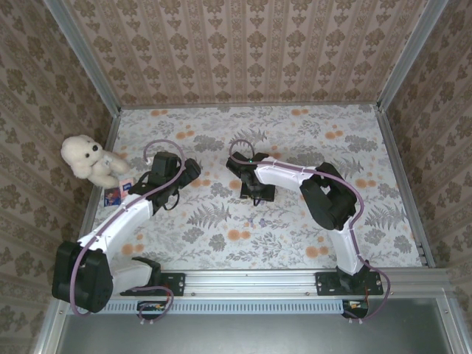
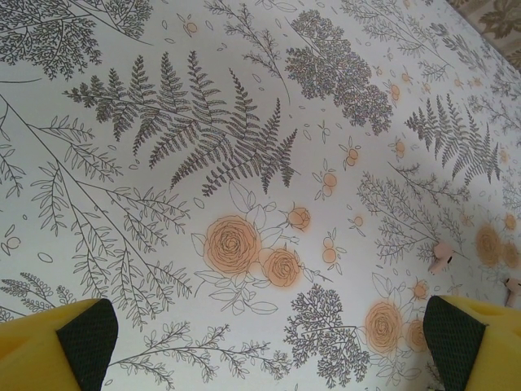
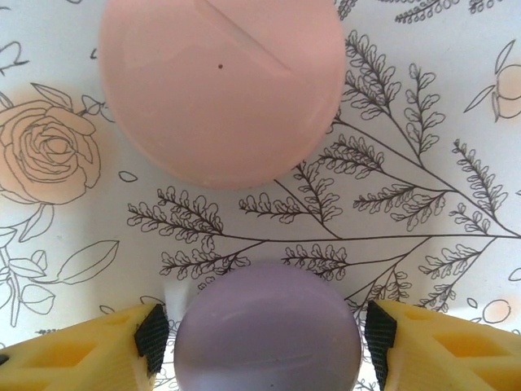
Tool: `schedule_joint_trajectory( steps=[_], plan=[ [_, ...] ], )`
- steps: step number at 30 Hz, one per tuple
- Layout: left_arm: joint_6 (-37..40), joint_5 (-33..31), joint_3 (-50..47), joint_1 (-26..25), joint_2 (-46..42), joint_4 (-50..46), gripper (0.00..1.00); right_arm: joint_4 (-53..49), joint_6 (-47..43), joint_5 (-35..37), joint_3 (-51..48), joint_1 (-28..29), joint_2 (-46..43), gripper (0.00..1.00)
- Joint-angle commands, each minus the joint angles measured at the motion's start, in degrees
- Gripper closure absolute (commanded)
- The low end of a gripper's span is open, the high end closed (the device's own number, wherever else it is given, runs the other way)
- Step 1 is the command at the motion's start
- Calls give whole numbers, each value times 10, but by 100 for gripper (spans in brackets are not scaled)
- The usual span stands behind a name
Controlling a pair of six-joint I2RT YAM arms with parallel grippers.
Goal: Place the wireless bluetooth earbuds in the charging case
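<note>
The lilac charging case (image 3: pixel 269 322) lies on the floral cloth between the yellow fingers of my right gripper (image 3: pixel 266 334). The black pads stand on either side of it with a thin gap on each side, so the gripper is open around it. In the top view my right gripper (image 1: pixel 254 190) points down at mid-table. Two small pinkish earbuds (image 2: pixel 440 257) (image 2: pixel 513 287) lie on the cloth at the right edge of the left wrist view. My left gripper (image 2: pixel 269 346) is wide open over bare cloth, left of the earbuds. From above, my left gripper (image 1: pixel 190 171) sits left of centre.
A larger pink round case (image 3: pixel 221 85) lies just beyond the lilac one. A cream teddy bear (image 1: pixel 90 159) and a small dark card (image 1: pixel 113 195) sit at the table's left edge. Metal rails and patterned walls enclose the table (image 1: pixel 295 140).
</note>
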Motion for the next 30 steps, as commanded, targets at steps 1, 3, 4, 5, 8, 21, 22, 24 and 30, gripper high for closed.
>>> schedule_joint_trajectory(
  steps=[1, 3, 4, 5, 8, 21, 22, 24, 30],
  plan=[
    [-1, 5, -2, 4, -13, -7, 0, -1, 4, -13, -21, -3, 0, 32],
    [-1, 6, -1, 4, -12, -8, 0, 5, 4, -14, -28, -3, -3, 33],
    [-1, 5, -1, 4, -12, -9, 0, 7, 3, -15, -32, -3, -4, 33],
    [-2, 5, -1, 4, -12, -9, 0, 9, 2, -16, -34, -3, -4, 34],
    [-2, 5, -1, 5, -13, -9, 0, 13, -2, -18, -39, -3, -6, 35],
    [3, 9, 4, 4, -14, -16, 0, 37, -70, 0, -53, -10, -5, 32],
    [3, 10, 5, 4, -14, -16, 0, 38, -75, 0, -56, -11, -5, 33],
    [2, 10, 5, 4, -14, -17, 0, 40, -81, -3, -57, -12, -5, 33],
    [-1, 11, 2, 4, -13, -16, 0, 52, -82, -16, -65, -13, -4, 35]
  ],
)
